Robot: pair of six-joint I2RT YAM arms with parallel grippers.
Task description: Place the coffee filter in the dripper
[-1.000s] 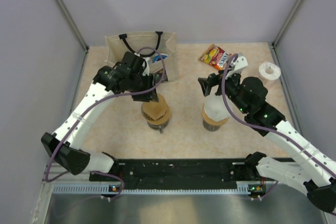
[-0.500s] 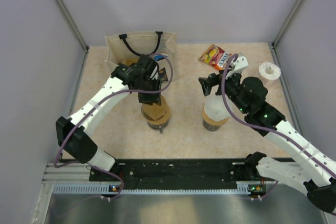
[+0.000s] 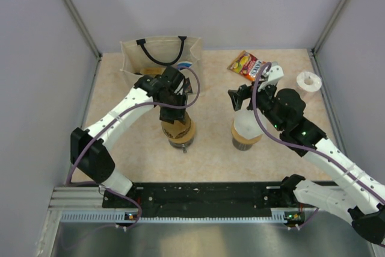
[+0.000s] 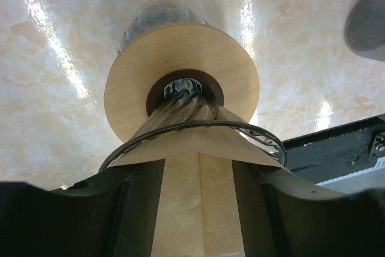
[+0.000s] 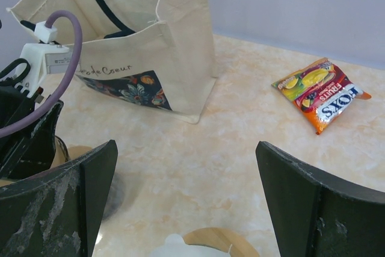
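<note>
The dripper (image 3: 180,130) stands left of centre; in the left wrist view its flat tan ring (image 4: 132,82) and dark ribbed cone (image 4: 183,97) lie straight below me. My left gripper (image 3: 171,111) hangs over it, part open around the tan paper coffee filter (image 4: 198,209), whose upper edge reaches into the cone's dark rim. The filter sits between my left fingers (image 4: 198,173). My right gripper (image 3: 239,99) is open and empty (image 5: 186,148) above a second tan ring with a white cone (image 3: 246,133).
A cream tote bag (image 3: 159,58) stands at the back left, also in the right wrist view (image 5: 120,46). A candy packet (image 3: 246,64) and a white roll (image 3: 310,81) lie at the back right. A black rail (image 3: 204,194) runs along the near edge.
My left arm has swung its elbow inward and the gripper has shifted down over the dripper, covering most of the filter. The right arm has not moved.
</note>
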